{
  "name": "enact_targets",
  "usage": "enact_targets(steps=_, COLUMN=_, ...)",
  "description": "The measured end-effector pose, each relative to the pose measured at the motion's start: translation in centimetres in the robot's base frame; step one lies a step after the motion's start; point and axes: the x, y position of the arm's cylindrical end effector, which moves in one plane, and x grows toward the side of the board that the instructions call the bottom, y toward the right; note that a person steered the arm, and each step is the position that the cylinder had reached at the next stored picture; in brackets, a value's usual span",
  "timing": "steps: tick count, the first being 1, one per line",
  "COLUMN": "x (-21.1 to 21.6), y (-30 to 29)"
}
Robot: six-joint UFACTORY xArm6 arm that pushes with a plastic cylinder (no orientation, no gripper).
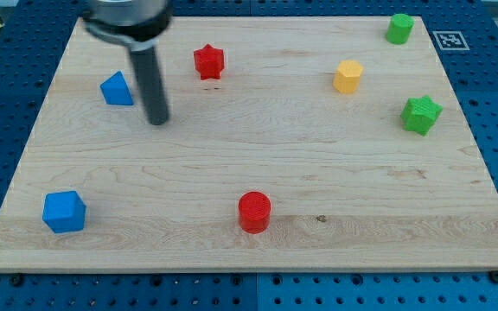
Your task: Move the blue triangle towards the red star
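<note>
The blue triangle (117, 89) lies near the view's upper left on the wooden board (249, 173). The red star (208, 62) sits to its right and slightly higher, well apart from it. My tip (157, 122) rests on the board just right of and below the blue triangle, a small gap away, not touching it. The rod rises from the tip toward the view's top.
A blue cube (64, 212) is at lower left. A red cylinder (254, 212) is at bottom centre. A yellow hexagonal block (347, 76), a green star (421, 115) and a green block (399, 28) are at the right.
</note>
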Motion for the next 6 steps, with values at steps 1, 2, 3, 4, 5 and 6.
enact_targets(steps=1, x=-0.4, y=-7.1)
enact_targets(steps=2, x=-3.9, y=-10.5)
enact_targets(steps=3, x=-6.0, y=-10.7)
enact_targets(steps=4, x=-6.0, y=-10.4)
enact_targets(steps=5, x=-6.0, y=-6.9)
enact_targets(steps=6, x=-5.3, y=-3.7)
